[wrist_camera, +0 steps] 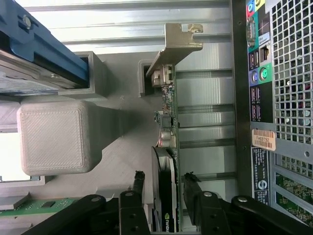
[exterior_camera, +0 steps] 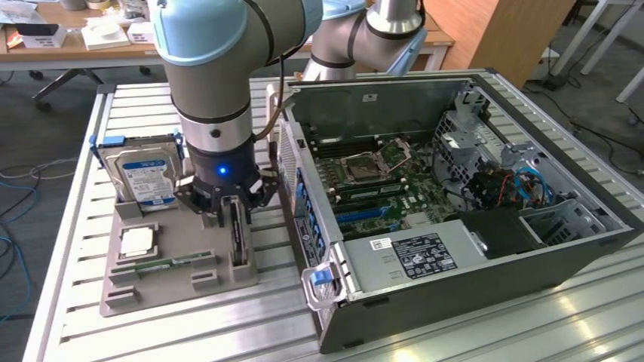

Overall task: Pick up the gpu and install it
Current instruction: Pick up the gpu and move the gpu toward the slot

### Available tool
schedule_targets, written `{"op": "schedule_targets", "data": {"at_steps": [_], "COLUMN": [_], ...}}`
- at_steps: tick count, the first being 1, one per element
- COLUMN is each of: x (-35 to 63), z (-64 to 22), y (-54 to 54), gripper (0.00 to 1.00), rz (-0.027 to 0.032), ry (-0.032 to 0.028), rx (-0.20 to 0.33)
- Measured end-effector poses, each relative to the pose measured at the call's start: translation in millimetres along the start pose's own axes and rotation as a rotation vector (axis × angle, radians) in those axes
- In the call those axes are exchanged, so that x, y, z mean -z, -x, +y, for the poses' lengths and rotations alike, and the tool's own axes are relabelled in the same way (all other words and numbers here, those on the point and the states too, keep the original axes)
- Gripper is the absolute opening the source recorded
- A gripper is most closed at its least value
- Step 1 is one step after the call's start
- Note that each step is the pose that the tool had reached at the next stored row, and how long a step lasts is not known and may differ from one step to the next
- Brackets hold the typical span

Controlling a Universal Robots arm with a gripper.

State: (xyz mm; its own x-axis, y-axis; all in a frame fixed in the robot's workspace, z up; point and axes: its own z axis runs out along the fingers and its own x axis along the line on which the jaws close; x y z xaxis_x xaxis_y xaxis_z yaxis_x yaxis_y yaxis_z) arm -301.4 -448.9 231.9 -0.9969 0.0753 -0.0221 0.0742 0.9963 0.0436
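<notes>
While gpu (wrist_camera: 167,128) stands in grey holder (exterior_camera: 169,262), spread hand (wrist_camera: 164,176) straddling it

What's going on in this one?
The robot arm's gripper sits low over the gpu, which stands on edge in a slot of the grey holder tray. The jaws are open on either side of the card, not clamped on it. The gpu is not yet lifted, and the open computer case stands beside the tray.
</notes>
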Motion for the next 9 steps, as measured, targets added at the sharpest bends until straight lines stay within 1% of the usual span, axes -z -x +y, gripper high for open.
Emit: {"op": "schedule_targets", "data": {"at_steps": [2,3,9], "x": [0.0,0.0,0.0], "z": [0.0,0.0,0.0], "y": [0.0,0.0,0.0], "gripper": [0.46,0.39,0.39], "rz": [0.0000,0.0000,0.0000], "ry": [0.0000,0.0000,0.0000], "rx": [0.000,0.000,0.000]}}
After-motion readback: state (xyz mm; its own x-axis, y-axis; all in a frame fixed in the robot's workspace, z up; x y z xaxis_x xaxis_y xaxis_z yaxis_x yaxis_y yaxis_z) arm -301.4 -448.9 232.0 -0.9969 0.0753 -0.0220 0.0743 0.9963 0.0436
